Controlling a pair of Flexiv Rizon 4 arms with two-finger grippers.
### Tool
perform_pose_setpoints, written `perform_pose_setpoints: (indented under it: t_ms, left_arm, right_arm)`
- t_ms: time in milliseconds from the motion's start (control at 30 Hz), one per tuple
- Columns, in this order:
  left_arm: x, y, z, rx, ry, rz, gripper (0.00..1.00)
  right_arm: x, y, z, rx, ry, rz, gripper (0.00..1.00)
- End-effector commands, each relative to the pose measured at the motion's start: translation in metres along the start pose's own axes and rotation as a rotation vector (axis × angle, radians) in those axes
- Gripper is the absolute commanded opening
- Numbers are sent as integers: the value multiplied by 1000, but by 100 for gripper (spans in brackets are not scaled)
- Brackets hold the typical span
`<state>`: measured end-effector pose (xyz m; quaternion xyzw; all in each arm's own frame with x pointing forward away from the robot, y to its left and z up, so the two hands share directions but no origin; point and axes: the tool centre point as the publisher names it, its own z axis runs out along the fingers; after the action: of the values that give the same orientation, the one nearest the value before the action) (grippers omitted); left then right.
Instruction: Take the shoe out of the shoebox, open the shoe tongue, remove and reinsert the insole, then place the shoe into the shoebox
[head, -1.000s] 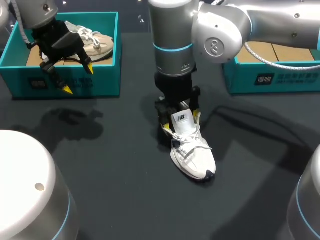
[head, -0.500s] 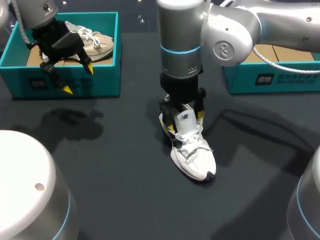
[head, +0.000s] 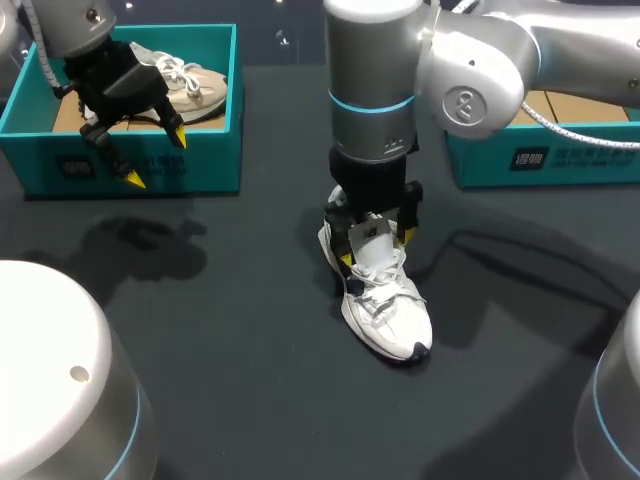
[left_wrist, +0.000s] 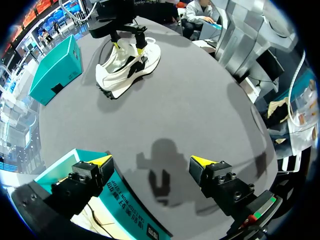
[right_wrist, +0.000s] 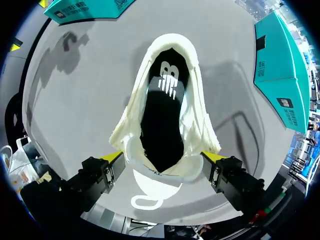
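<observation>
Your left gripper (head: 155, 159) hangs spread over the left shoebox (head: 200, 165), which holds the beige shoe (head: 195, 85). Your right gripper (head: 375, 248) points down, spread astride the tongue of the white shoe (head: 395, 320) on the table (head: 250, 330). With the right shoebox (head: 540, 160): 2 boxes, 2 shoes.

Right end effector (head: 375, 248), seemingly farther right.

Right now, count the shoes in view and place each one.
2. A white shoe stands on the table under the right end effector. A beige shoe lies in the teal shoebox at my left. The other shoebox is partly hidden.
</observation>
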<state>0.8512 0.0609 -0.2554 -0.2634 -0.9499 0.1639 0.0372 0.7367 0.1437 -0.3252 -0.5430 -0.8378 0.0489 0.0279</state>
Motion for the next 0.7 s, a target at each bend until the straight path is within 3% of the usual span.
perform_pose_setpoints:
  t_ms: [33, 433, 467, 533, 700]
  left_arm:
    - [0, 0, 0, -1, 1, 1, 100]
    - [0, 0, 0, -1, 1, 1, 100]
    - [0, 0, 0, -1, 1, 1, 100]
    - [0, 0, 0, -1, 1, 1, 100]
    - [0, 0, 0, -1, 1, 1, 100]
  right_arm:
    - [-3, -16, -5, -17, 4, 17, 100]
    - [-7, -53, -16, -23, 2, 113, 100]
    - [-6, -55, -17, -29, 1, 115, 77]
    - [-4, -57, -21, -44, -4, 113, 42]
    - [0, -50, -25, -68, -16, 64, 33]
